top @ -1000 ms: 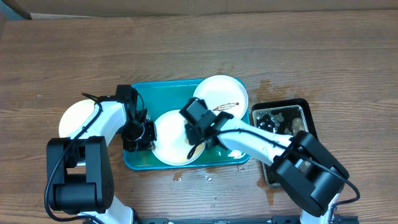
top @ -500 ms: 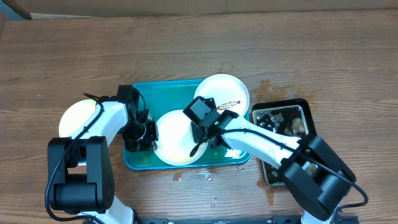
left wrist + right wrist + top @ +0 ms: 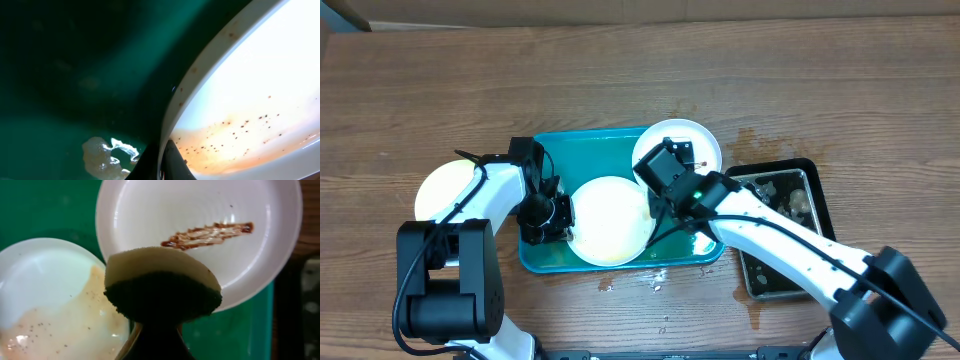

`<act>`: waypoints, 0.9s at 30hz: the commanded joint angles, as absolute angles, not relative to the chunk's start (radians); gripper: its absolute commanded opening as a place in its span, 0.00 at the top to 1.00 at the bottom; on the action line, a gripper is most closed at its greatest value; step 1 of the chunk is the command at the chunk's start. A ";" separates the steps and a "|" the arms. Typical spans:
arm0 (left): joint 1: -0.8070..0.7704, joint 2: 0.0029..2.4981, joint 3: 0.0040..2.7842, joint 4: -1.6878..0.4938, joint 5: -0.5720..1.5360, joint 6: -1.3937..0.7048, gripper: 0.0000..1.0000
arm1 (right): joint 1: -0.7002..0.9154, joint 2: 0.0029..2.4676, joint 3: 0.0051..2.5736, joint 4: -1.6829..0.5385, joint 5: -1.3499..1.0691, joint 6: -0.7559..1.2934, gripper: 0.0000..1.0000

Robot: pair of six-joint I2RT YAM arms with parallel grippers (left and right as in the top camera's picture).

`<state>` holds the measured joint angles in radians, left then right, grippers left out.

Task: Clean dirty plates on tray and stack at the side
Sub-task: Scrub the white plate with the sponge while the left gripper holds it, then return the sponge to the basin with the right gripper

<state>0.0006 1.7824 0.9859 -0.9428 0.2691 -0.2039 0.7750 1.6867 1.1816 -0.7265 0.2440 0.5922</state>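
On the tray [image 3: 582, 150], mid-frame, the left gripper [image 3: 560, 212] pinches the pale plate [image 3: 610, 222] by its rim; upper right, the right gripper [image 3: 670, 178] squeezes a sponge [image 3: 162, 287] over the smeared plate [image 3: 200, 225].

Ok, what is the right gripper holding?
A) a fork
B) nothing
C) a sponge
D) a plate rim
C: the right gripper is shut on a sponge, pale on top and dark below, seen in front of the streaked plate in the right wrist view.
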 commanded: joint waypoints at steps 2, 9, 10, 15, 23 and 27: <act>0.007 1.739 0.973 -0.953 0.157 -0.206 0.96 | 0.695 1.656 1.174 -0.821 0.271 0.599 0.96; 0.006 1.541 1.032 -0.991 0.086 -0.206 0.96 | 0.488 1.656 1.174 -0.974 0.268 0.599 0.96; 0.006 1.511 1.037 -0.994 0.070 -0.206 0.96 | 0.457 1.656 1.174 -0.984 0.268 0.593 0.96; 0.006 1.370 1.039 -0.994 0.011 -0.206 0.96 | 0.334 1.656 1.174 -0.994 0.176 0.457 0.96; 0.005 1.255 1.039 -0.989 -0.094 -0.206 0.96 | 0.245 1.657 1.139 -0.997 0.155 0.391 0.96; 0.005 1.242 1.039 -0.975 -0.166 -0.205 0.96 | 0.245 1.659 1.084 -0.969 0.155 0.389 0.96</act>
